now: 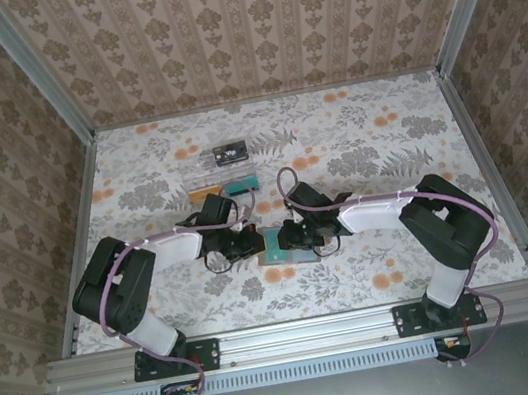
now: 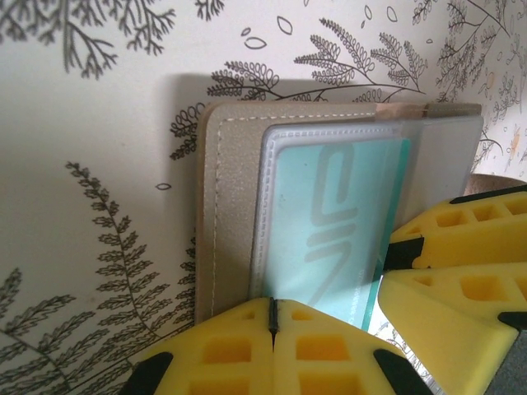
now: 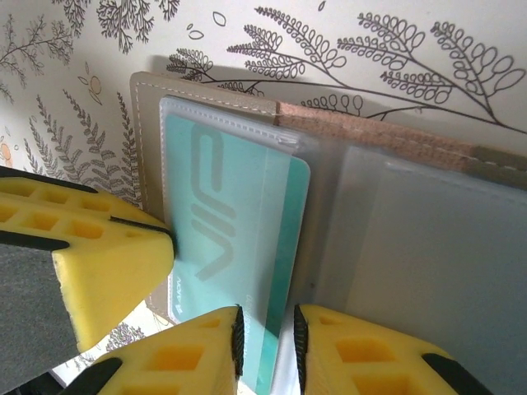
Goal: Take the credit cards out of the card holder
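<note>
The card holder (image 1: 276, 253) lies open on the table between both grippers, taupe edge (image 2: 226, 206) outward, with clear sleeves inside (image 3: 428, 247). A teal credit card (image 2: 346, 214) sits in a clear sleeve, its inner long side sticking out (image 3: 239, 239). My left gripper (image 2: 272, 317) is shut, pinching the holder's near edge at the sleeve. My right gripper (image 3: 266, 346) stands a little open, with the teal card's protruding corner between its jaws. The right fingers (image 2: 461, 247) show in the left wrist view, and the left fingers (image 3: 90, 263) in the right wrist view.
A clear plastic tray (image 1: 219, 169) holding a black item and other small things stands just behind the grippers. A teal object (image 1: 240, 187) lies at its near edge. The floral table (image 1: 386, 137) is walled on three sides.
</note>
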`<action>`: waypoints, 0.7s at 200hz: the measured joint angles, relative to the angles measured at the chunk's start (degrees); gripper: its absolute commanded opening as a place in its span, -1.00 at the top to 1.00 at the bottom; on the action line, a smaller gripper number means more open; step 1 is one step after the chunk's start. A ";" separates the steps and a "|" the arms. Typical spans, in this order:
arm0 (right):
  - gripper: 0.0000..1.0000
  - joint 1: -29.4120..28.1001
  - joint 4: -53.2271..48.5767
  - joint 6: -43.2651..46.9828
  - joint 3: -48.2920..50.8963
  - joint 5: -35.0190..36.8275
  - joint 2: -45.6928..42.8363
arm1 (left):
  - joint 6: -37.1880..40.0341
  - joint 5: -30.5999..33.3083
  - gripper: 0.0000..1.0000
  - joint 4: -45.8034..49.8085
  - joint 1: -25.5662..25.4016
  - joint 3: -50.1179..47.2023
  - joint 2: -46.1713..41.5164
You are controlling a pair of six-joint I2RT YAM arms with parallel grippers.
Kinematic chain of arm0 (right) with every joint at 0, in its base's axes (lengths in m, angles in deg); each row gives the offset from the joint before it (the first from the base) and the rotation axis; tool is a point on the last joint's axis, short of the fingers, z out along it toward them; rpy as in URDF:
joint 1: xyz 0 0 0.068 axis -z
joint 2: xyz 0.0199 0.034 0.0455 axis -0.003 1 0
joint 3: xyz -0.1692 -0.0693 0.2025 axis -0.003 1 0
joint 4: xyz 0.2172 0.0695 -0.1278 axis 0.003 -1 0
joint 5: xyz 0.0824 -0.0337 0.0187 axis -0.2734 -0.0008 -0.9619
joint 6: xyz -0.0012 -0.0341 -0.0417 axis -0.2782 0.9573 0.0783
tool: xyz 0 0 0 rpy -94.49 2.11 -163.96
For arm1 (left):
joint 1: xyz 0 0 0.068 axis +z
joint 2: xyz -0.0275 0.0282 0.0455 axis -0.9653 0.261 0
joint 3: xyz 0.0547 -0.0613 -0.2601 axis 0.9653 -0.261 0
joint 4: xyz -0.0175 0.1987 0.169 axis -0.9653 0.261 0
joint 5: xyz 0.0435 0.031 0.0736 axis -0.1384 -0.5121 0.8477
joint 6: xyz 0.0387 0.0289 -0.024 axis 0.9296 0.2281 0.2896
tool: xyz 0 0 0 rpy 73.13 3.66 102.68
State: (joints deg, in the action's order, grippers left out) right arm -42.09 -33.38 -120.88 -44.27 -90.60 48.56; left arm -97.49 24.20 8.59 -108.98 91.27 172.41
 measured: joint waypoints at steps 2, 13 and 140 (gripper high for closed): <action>0.47 0.00 0.00 0.02 0.00 0.02 0.00 | 0.00 0.00 1.00 0.00 0.00 0.00 0.00; 0.48 0.00 0.04 0.00 0.00 0.02 0.00 | 0.00 -0.04 1.00 -0.02 0.00 0.00 0.00; 1.00 1.22 3.58 -1.70 3.96 -1.27 -1.84 | 0.04 0.55 1.00 0.96 0.11 -0.11 -0.35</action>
State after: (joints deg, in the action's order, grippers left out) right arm -40.86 -29.80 -122.58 -40.31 -91.87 46.72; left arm -97.45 24.75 9.55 -108.87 91.16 172.06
